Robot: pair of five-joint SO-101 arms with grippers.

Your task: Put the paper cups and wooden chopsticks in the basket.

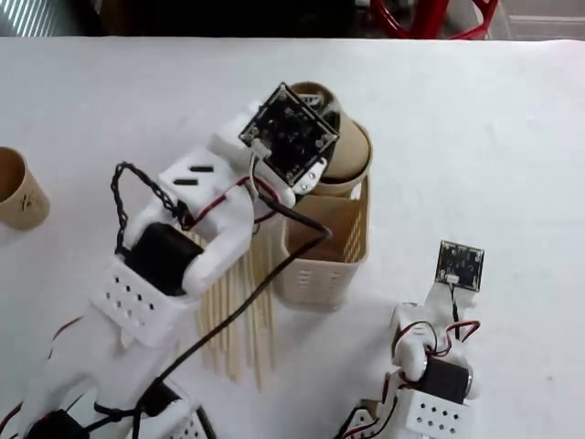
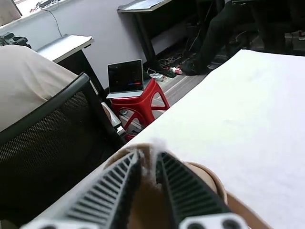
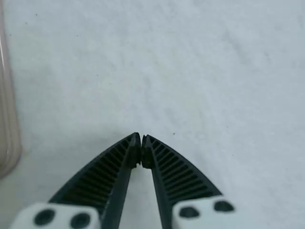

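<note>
Left wrist view: found left claw (image 2: 148, 155) clamped on rim of paper cup (image 2: 212, 177). In high view, logged that cup atop 12 o'clock end of basket (image 1: 334, 270). Noted wooden chopsticks (image 1: 239, 320) on table (image 1: 494, 137) just beside basket at 8 o'clock, second cup (image 1: 18, 187) well apart at 9 o'clock. Recorded right claw (image 3: 141, 150) tips together, empty, at 4 o'clock of basket.

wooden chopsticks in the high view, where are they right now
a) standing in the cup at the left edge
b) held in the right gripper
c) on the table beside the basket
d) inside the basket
c: the wooden chopsticks lie flat on the table, right beside the basket.
</note>
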